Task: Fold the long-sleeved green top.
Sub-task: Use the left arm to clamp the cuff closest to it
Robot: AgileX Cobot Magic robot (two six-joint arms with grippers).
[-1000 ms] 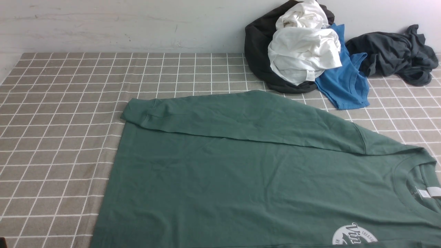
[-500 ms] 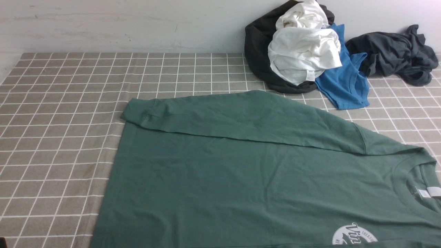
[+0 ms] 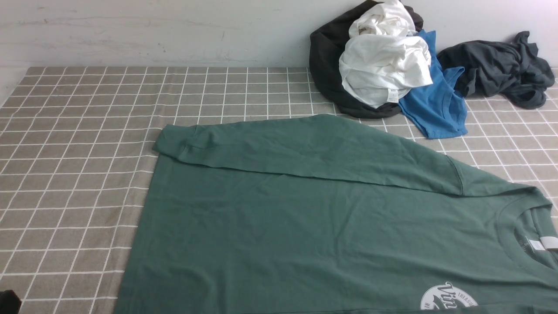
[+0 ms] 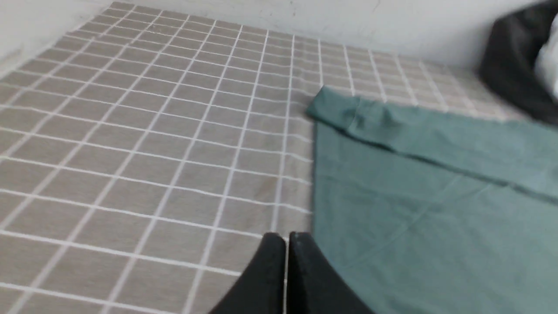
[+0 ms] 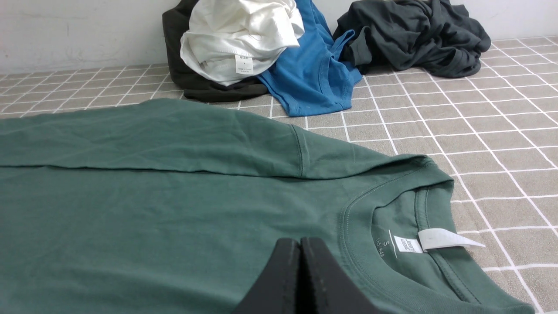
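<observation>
The green long-sleeved top (image 3: 305, 226) lies flat, front up, on the checked tablecloth (image 3: 74, 144). Its hem is at the left and its neck at the right. One sleeve (image 3: 305, 148) is folded along the far edge of the body, cuff at the left. It looks smooth w/ small creases.

Left gripper (image 4: 286, 244): jaws pressed together, holding nothing, over the tablecloth just beside the hem. Right gripper (image 5: 300, 248): same, holding nothing, over the chest near the collar. Neither touches.

The white shirt (image 5: 239, 35) at the back has a label, too small to read. The round white logo (image 3: 449, 298) reads "Vin" & "TREASU", rest cut off. Inside the neck are a printed "S" (image 5: 385, 238) & a white tag (image 5: 440, 239), its blank side up.
</observation>
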